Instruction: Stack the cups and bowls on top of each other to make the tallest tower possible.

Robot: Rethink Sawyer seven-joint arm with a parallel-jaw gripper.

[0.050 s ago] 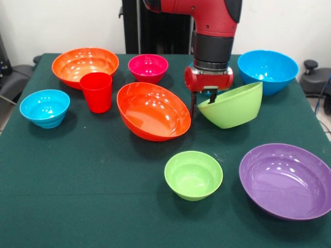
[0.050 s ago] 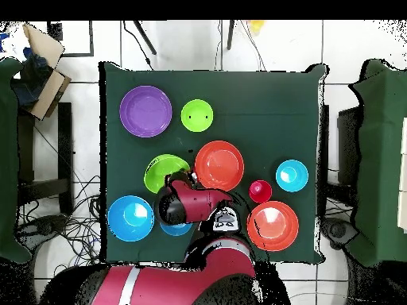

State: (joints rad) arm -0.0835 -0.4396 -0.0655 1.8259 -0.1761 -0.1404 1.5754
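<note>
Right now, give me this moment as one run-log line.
gripper: partly open at green bowl rim | green bowl: tilted, lifted | orange bowl: tilted beside it | tower: none yet | red cup: upright

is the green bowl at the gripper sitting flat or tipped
Tipped. The green bowl is tilted, its opening facing sideways, with the gripper partly open at its rim.
</note>
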